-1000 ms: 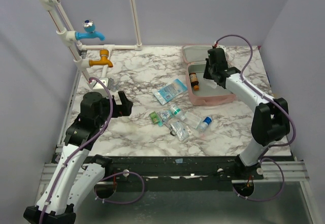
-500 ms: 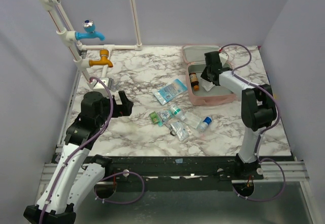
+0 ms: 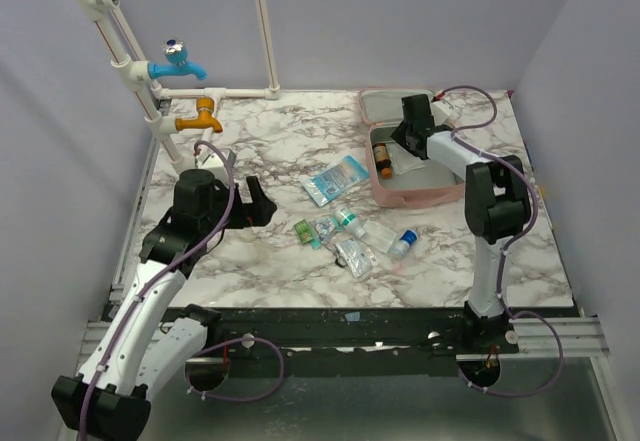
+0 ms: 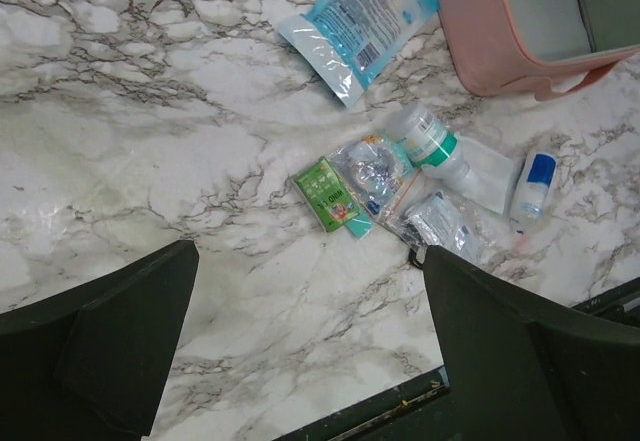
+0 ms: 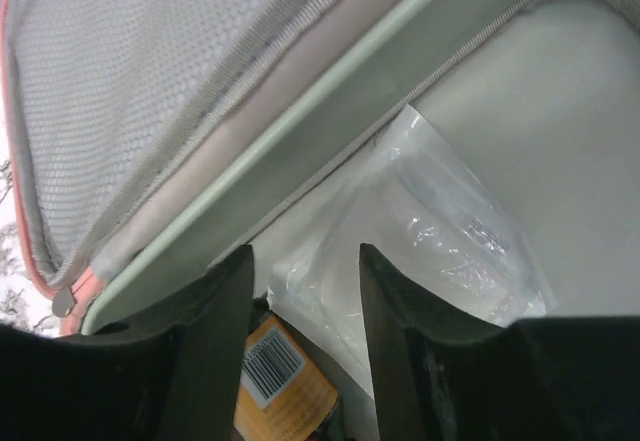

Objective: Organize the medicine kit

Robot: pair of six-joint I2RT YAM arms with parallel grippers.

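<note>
The medicine kit [image 3: 425,193], a pale pink zip case, lies open at the back right with its lid [image 3: 383,104] raised. My right gripper [image 3: 408,133] is down inside it. In the right wrist view its jaws [image 5: 305,256] stand apart over a clear plastic packet [image 5: 440,231] lying on the grey lining [image 5: 570,111]. An amber bottle with an orange label [image 5: 280,381] lies beside the packet, by the mesh lid [image 5: 150,81]. My left gripper [image 3: 256,203] hangs open over bare marble [image 4: 310,256], left of the loose items, holding nothing.
Loose on the marble in front of the kit: a blue packet [image 3: 336,178], a green sachet [image 4: 328,193], a green-banded bottle [image 4: 428,141], a blue-capped bottle [image 4: 533,181] and a clear bag [image 4: 440,223]. Taps on white pipes [image 3: 185,61] stand at the back left.
My right gripper has shifted left and deeper into the kit, and its jaws have parted, leaving the clear packet lying there. The left arm has reached a little forward and right.
</note>
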